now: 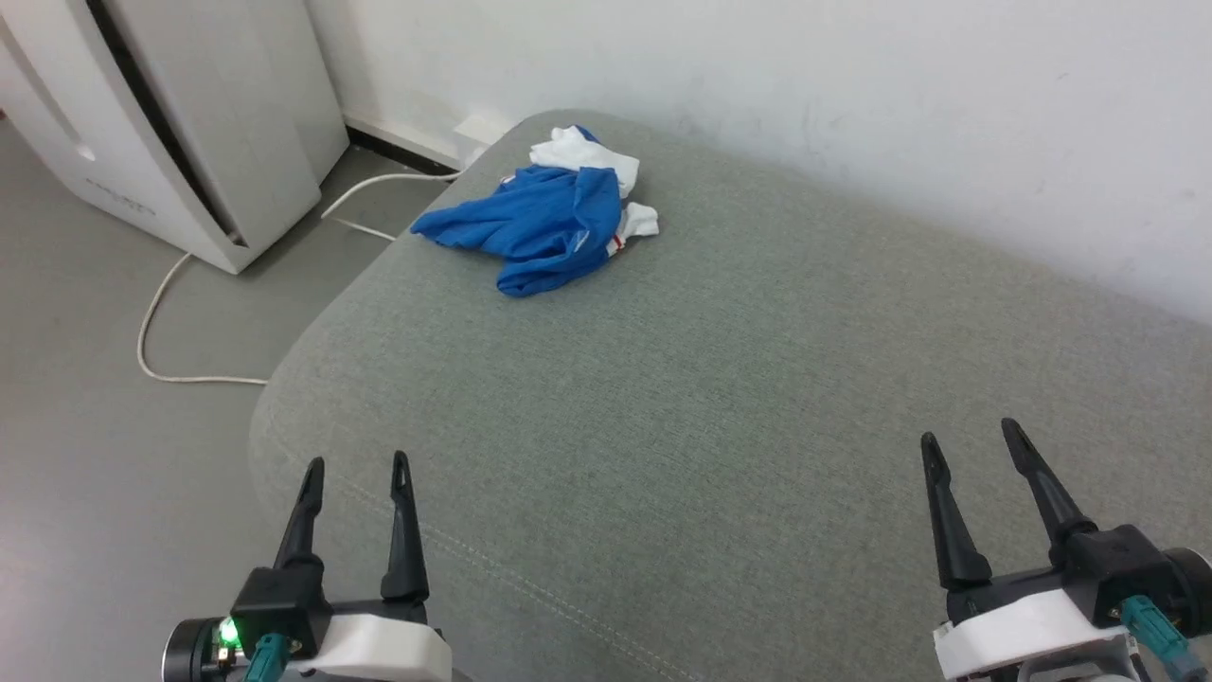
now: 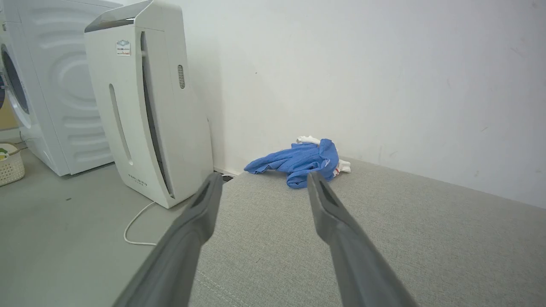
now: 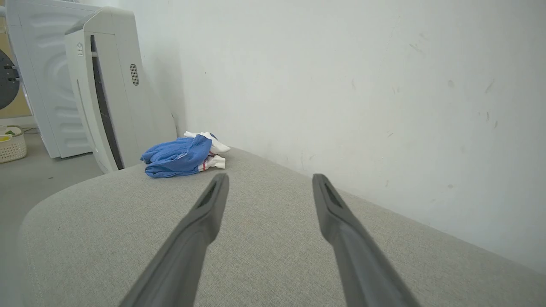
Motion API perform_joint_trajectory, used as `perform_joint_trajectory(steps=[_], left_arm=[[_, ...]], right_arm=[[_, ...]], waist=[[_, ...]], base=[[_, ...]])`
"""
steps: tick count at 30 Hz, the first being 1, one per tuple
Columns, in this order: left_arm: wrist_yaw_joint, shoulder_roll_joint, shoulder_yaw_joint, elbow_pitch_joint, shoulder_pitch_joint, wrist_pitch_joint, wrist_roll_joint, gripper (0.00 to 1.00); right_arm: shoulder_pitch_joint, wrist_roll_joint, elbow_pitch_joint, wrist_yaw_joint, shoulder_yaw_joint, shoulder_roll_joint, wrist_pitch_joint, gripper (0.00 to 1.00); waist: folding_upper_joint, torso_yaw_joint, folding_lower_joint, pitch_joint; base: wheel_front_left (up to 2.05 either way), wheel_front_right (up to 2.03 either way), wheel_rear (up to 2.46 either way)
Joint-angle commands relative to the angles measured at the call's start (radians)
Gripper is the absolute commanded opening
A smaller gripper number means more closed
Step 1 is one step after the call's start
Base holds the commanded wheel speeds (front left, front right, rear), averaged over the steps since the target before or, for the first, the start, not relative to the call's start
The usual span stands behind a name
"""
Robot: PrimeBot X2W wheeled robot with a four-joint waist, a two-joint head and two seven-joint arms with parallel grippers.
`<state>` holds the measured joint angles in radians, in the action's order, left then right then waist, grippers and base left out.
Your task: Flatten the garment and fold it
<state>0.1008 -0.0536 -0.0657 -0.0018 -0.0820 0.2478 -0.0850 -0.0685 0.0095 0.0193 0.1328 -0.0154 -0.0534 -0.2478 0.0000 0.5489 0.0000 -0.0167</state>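
Both claws empty and spread wide: left gripper and right gripper hover over the near side of the grey cushion, nothing between the fingers. The garment is a crumpled heap at the far left corner of the cushion, close to the wall and close to the rounded edge, well apart from both grippers. Blue body is on top, white sleeve bits poke out at the back and right, and a small white print is visible on the blue. Flattening not started, by my read. Risks: 1) heap sits by the edge, so a pull toward the left could drag it off onto the floor beside the white appliance and its cable. 2) layers are bunched, so a blind pinch likely takes 2+ layers and it won't spread. 3) can't tell where the hem or shoulders are, so a wrong pair of grab points twists it more. 4) long reach, right arm furthest; a low approach may snag the cushion weave. 5) wall is tight behind, little room to lay it out there, so I'd pull it toward centre.
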Motion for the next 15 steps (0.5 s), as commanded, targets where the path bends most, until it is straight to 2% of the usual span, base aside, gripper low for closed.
perform_joint_trajectory(steps=[1,15], left_arm=[[0.012,0.003,-0.001,-0.006,-0.018,0.01,-0.009,1.0],[0.005,0.003,-0.012,-0.005,-0.013,0.014,-0.001,1.0]], right_arm=[[-0.014,-0.002,0.005,-0.002,-0.001,0.003,-0.01,1.0],[-0.008,-0.024,0.007,-0.002,-0.002,0.003,-0.014,1.0]], waist=[[0.0,0.009,0.0,0.003],[0.0,-0.001,0.0,0.036]], base=[[0.0,0.0,0.0],[0.0,0.0,0.0]])
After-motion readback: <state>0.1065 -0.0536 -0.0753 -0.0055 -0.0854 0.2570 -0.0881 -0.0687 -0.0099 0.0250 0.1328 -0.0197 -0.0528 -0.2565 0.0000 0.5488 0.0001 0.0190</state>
